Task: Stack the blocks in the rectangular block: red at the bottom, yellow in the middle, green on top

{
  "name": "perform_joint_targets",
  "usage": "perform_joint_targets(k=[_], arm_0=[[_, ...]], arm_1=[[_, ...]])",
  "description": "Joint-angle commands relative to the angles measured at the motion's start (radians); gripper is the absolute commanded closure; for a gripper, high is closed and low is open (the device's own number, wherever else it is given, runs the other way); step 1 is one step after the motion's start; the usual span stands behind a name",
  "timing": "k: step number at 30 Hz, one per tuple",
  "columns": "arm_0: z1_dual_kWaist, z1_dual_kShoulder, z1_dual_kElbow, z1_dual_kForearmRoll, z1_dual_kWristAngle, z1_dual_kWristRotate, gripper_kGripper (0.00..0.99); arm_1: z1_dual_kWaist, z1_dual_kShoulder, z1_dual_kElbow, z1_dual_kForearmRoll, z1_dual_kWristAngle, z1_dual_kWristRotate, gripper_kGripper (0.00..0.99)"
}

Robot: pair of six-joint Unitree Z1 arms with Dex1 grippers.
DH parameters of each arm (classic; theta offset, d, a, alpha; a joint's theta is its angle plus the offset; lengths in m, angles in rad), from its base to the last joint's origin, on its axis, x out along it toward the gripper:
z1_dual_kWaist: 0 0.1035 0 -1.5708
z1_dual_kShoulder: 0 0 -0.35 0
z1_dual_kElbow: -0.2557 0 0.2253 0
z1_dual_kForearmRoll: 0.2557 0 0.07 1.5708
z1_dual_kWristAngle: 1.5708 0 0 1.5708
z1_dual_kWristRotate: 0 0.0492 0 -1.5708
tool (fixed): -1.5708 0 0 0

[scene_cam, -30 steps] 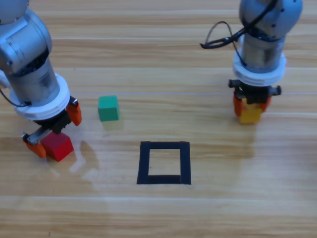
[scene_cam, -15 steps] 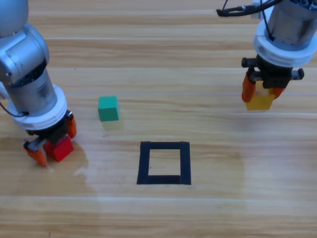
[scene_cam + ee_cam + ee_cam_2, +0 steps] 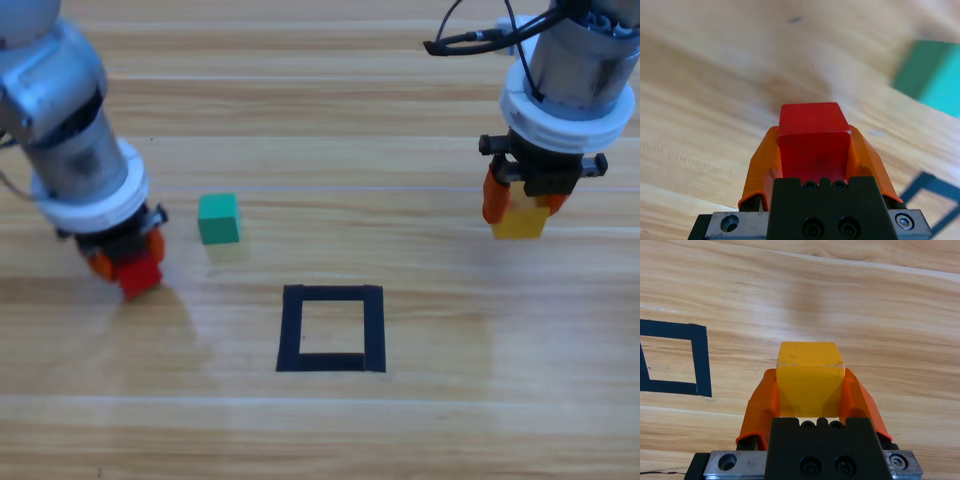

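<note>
Wooden planks run side to side across the table (image 3: pixel 320 430) seen from above. Toward its left edge my left gripper (image 3: pixel 127 262) pinches the red cube (image 3: pixel 140 274) between both orange jaws. Just beside it, toward the table's middle, the green cube (image 3: pixel 218 218) sits alone on the wood, touching nothing. Near the right edge my right gripper (image 3: pixel 520 207) clamps the yellow cube (image 3: pixel 519 219), with the jaws pressed to its sides. Between the two arms and nearer the front edge lies the black tape square (image 3: pixel 331 328), with bare wood inside it and no cube in it; all three cubes are well apart from it.

Along my left wrist, the left gripper (image 3: pixel 814 150) has its jaws squeezed against the two sides of the red cube (image 3: pixel 813 144), which stands out past the black body. The wood beyond is blurred. At the upper right of this view is a face of the green cube (image 3: pixel 930 77), and at the lower right a corner of the tape square (image 3: pixel 930 192).

Along my right wrist, the right gripper (image 3: pixel 810 390) holds the yellow cube (image 3: pixel 810 382) the same way, a jaw pressed on each side. Planks pass behind it, and part of the tape square (image 3: pixel 700 357) shows at this view's left edge, apart from the cube.
</note>
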Motion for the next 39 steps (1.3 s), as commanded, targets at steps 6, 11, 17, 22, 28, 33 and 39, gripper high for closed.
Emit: perform_joint_targets(k=[6,11,17,22,28,33,39], arm_0=[[-0.092,0.159,-0.37,0.264,-0.078,0.485,0.99],[-0.23,0.239,-0.393,0.273,-0.042,0.548,0.99],[-0.324,0.24,-0.422,0.308,-0.016,0.453,0.99],[-0.345,0.245,-0.461,0.335,-0.019,0.365,0.99],[-0.35,0.249,-0.481,0.35,-0.019,0.267,0.99],[-0.359,0.272,-0.49,0.354,-0.019,0.161,0.982],[-0.393,0.289,-0.5,0.364,-0.018,0.038,0.972]], arm_1=[[0.021,-0.041,0.049,-0.013,-0.01,-0.009,0.718],[0.021,-0.053,0.062,-0.014,-0.01,-0.011,0.717],[0.019,-0.067,0.071,-0.014,-0.016,-0.017,0.717],[0.018,-0.068,0.072,-0.014,-0.018,-0.023,0.717],[0.018,-0.073,0.075,-0.014,-0.015,-0.021,0.717],[0.016,-0.076,0.078,-0.014,-0.015,-0.023,0.715],[0.013,-0.077,0.08,-0.014,-0.016,-0.023,0.715]])
